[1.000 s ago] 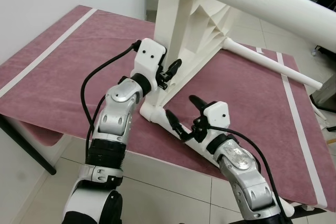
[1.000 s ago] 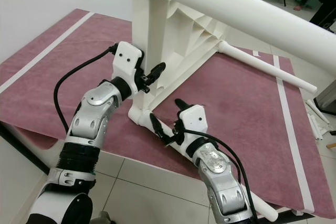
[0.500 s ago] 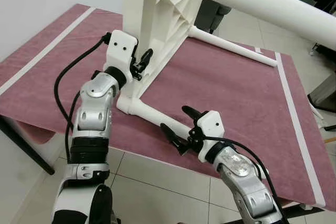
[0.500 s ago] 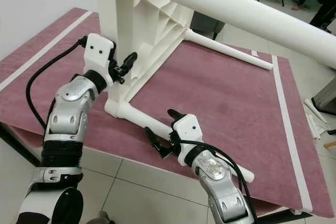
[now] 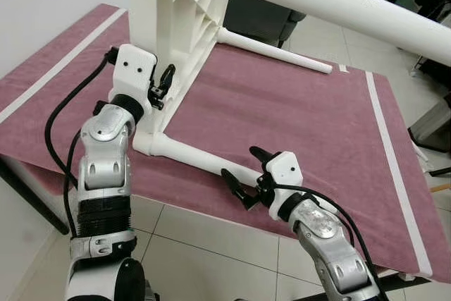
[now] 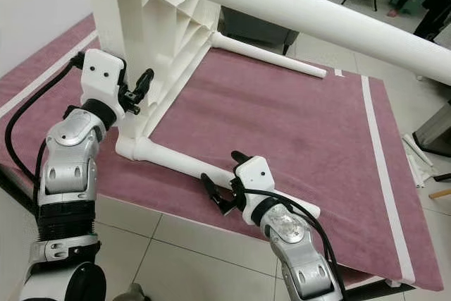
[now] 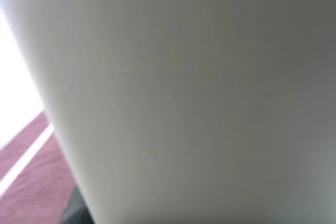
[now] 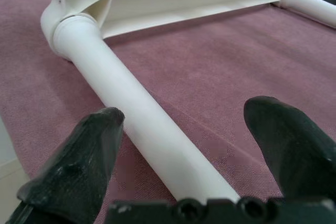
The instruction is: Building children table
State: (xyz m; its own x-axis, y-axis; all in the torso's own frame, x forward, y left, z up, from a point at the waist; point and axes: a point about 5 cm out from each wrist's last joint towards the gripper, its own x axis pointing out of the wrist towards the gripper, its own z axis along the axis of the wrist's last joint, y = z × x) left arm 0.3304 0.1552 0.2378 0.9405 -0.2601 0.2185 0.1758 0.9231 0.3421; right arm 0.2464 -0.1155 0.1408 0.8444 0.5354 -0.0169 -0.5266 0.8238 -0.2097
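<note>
Contact is seen first on the left, where the left gripper (image 5: 163,84) is pressed against the upright white tabletop panel (image 5: 184,5) of the children's table; whether its fingers are apart or together cannot be told. From the panel's near corner, one white leg (image 5: 201,159) is laid along the maroon mat (image 5: 296,111), its long axis running rightward toward the right gripper (image 5: 246,174). That gripper is nearer the leg, and its fingers (image 8: 79,161) are spread apart astride the tube, not yet clamped.

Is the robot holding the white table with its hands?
The left hand presses the table top's edge; grip unclear. The right hand straddles a leg, open.
</note>
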